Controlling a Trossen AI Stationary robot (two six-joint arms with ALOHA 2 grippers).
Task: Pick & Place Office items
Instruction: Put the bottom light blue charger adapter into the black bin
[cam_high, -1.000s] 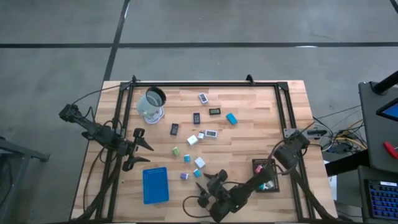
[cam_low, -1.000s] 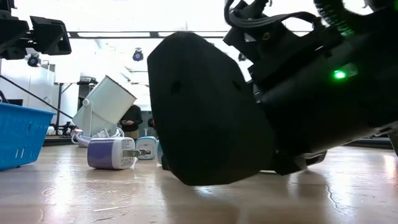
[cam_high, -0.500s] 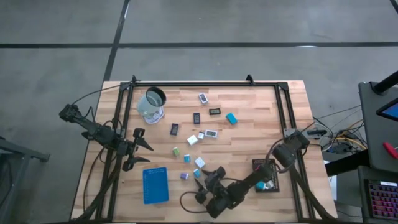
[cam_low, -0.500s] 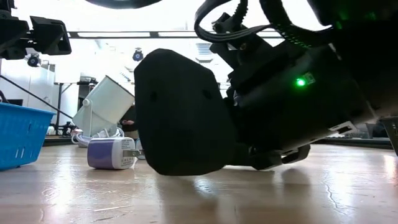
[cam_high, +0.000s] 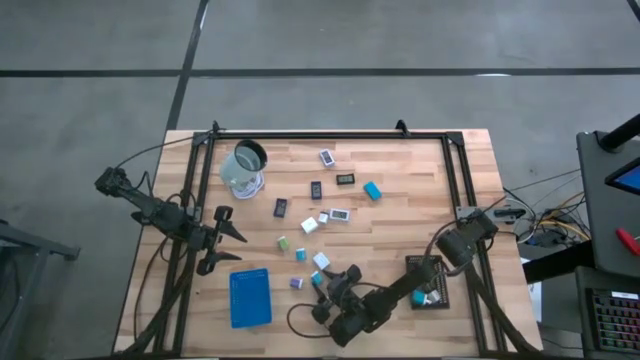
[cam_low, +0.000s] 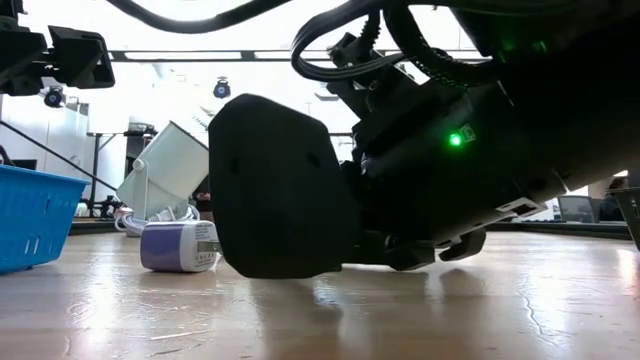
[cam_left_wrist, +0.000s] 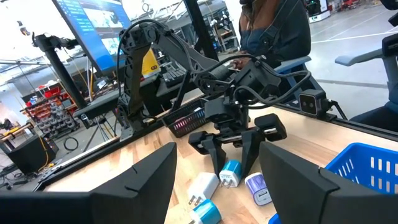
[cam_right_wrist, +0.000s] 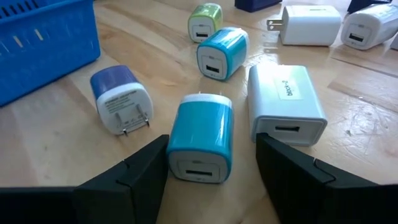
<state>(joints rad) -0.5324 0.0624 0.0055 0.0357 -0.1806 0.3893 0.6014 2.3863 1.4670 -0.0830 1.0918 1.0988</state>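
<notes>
Both arms are dark, slim and jointed, with black cables looping along them (a green light glows on the right arm's housing); each end effector's fingers are matte black wedges.

Bright even overhead light, blown-out white ceiling glare behind the low view, soft sheen on the bench (cam_low: 150, 310), dark arm silhouetted up close, faint shadows under chargers.
</notes>
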